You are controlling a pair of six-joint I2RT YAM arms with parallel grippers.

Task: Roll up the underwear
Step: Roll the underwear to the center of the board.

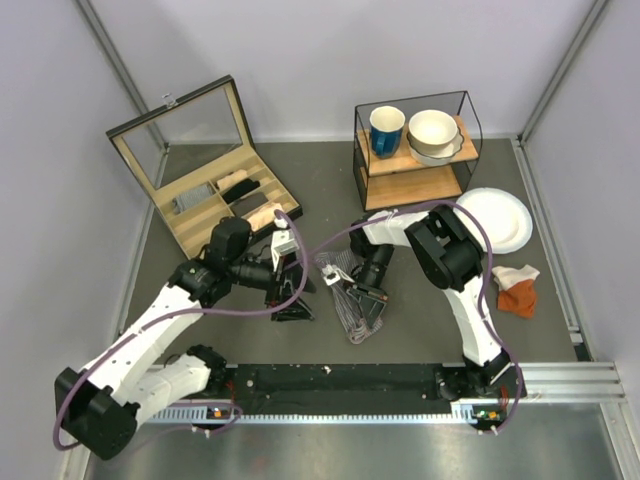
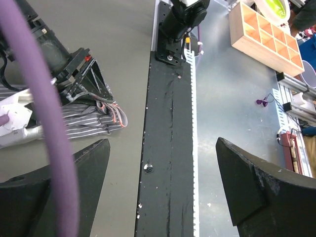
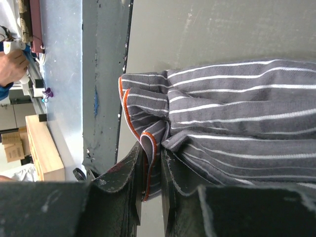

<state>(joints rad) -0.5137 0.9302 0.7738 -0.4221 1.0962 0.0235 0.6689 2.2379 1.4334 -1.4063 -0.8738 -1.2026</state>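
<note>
A: What's lying on the table (image 1: 430,335), just beyond the black rail (image 1: 340,381)?
B: The underwear (image 1: 358,325) is lying there, bunched up.
A: What are the right fingers (image 3: 123,187) doing?
B: They're pinching its orange-edged hem on the side facing the rail.
A: And the left fingers (image 2: 247,182)?
B: They're standing spread wide near the rail, holding nothing.

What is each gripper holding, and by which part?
The right gripper pinches the underwear at its orange-trimmed edge; the left gripper is open, holding nothing.
</note>
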